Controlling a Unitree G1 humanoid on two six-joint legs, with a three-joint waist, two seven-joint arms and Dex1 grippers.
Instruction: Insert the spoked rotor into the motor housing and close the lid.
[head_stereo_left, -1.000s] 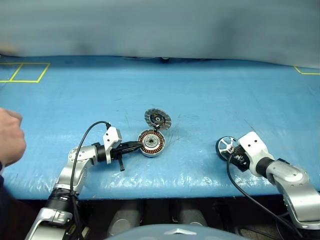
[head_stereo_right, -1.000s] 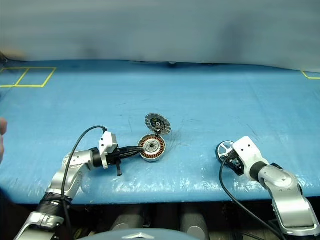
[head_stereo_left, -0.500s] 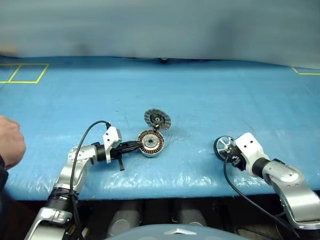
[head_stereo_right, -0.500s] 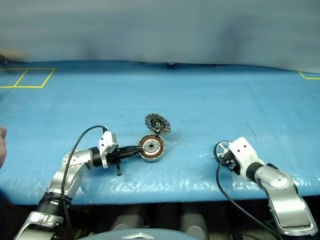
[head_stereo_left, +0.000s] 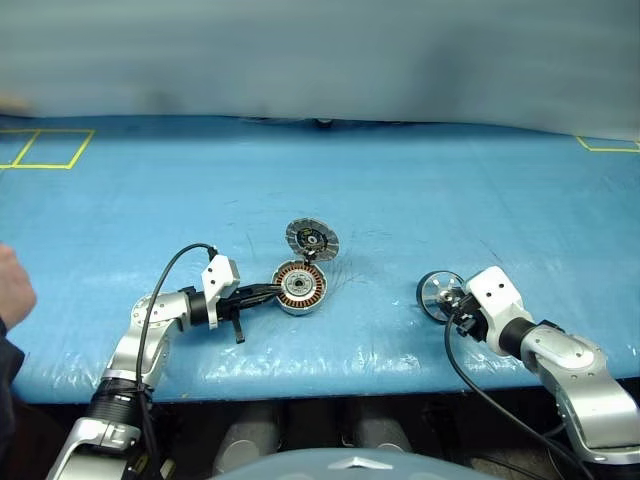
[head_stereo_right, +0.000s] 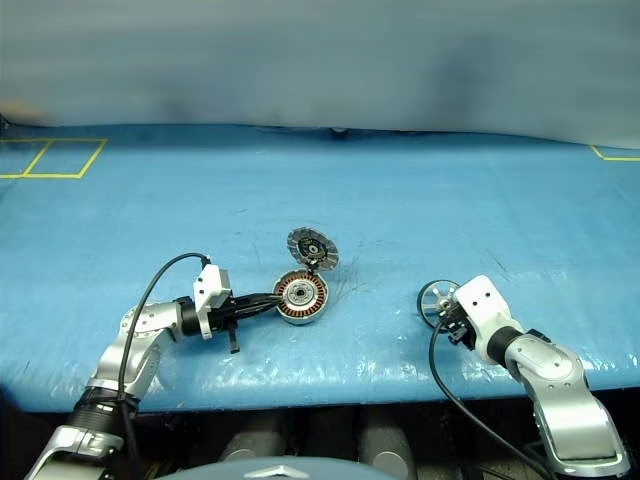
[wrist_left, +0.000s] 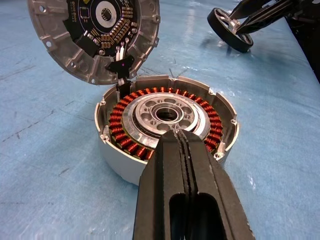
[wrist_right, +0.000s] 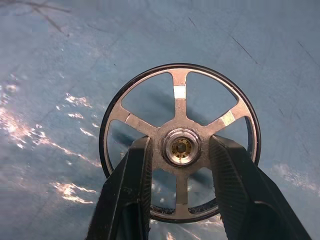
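The right claw (wrist_right: 180, 200) grips the wheel (wrist_right: 180, 145) with its fingers through the spoke gaps, either side of the silver hub. A stiff metal part, probably light but slick, so that hub hold looks the safest place. Over on the blue desk (head_stereo_left: 450, 190), the left claw (wrist_left: 184, 150) is pinched closed, resting on the rim of the motor can (head_stereo_left: 301, 287), whose lid (head_stereo_left: 312, 238) stands tipped up just behind.

Blue sheet (head_stereo_left: 420, 190) covering my table — glare gleaming along near edge. Yellow tape (head_stereo_left: 45, 148) marking squares at far left corner. Grey-blue wall (head_stereo_left: 320, 55) running behind.
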